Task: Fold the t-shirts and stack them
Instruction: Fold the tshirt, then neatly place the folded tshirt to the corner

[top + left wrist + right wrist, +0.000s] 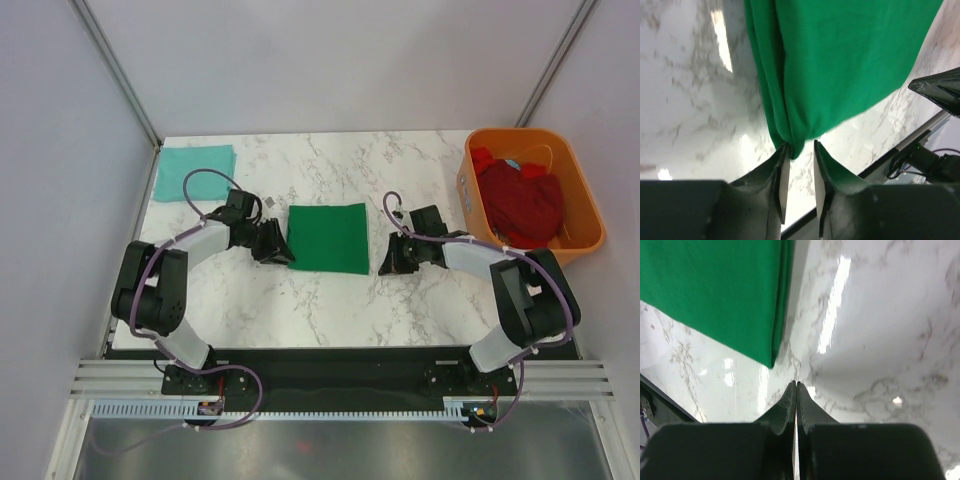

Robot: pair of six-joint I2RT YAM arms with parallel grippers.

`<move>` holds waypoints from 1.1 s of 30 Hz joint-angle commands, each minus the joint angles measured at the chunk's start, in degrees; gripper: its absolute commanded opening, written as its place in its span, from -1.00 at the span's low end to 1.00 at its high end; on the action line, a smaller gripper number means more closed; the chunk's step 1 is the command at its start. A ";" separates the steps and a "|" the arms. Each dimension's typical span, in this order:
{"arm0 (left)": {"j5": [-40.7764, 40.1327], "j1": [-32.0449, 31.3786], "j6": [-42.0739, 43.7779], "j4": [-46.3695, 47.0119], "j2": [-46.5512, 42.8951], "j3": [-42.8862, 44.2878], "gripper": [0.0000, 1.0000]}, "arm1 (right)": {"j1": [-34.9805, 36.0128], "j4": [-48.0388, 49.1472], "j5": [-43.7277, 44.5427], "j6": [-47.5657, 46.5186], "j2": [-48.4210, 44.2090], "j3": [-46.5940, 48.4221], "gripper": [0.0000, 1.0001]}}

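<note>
The white, grey-veined marble bench point(300, 300) carries everything. At its far right corner stands the orange rectangular plastic tub point(517, 133), and inside it lies a crumpled heap of dark red cotton t-shirts point(520, 205), filling most of the tub.

In the middle of the bench lies the dark green cotton t-shirt point(329, 238), folded into a flat, near-square packet with tidy edges. The pale teal cotton t-shirt point(194, 172) is also folded flat. It sits in the far left corner, well apart from the green one.

The two arms reach in from either side of the green packet. The left tool point(801, 147) is low at the packet's near left corner. Its fingers point(781, 165) stand a little apart, with bare bench showing through the narrow gap. The layered corner of the green cloth hangs right at the mouth, touching the tip of one finger but not pinched between the two. The right tool point(796, 384) rests just off the packet's near right corner, its two fingers pressed flat together with nothing between them. The green edge is near but not touching.

A tiny grey piece is part of the left tool; it is too small to identify.
</note>
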 commanded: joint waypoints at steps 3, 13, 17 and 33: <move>-0.04 0.28 -2.00 -0.93 -8.66 -4.90 -0.03 | 1.34 -0.64 1.02 2.03 -7.32 -5.61 -0.73; 2.57 5.90 5.55 -1.99 -0.77 7.64 0.28 | 1.34 -5.38 3.57 1.41 -13.82 -5.18 -0.21; 6.54 6.44 6.96 -1.64 8.54 16.52 0.29 | 1.34 -6.61 3.57 1.68 -14.97 -3.16 -0.16; 3.12 4.33 9.25 -0.58 26.22 26.91 0.22 | 1.34 -8.99 3.83 0.89 -15.85 1.59 -0.09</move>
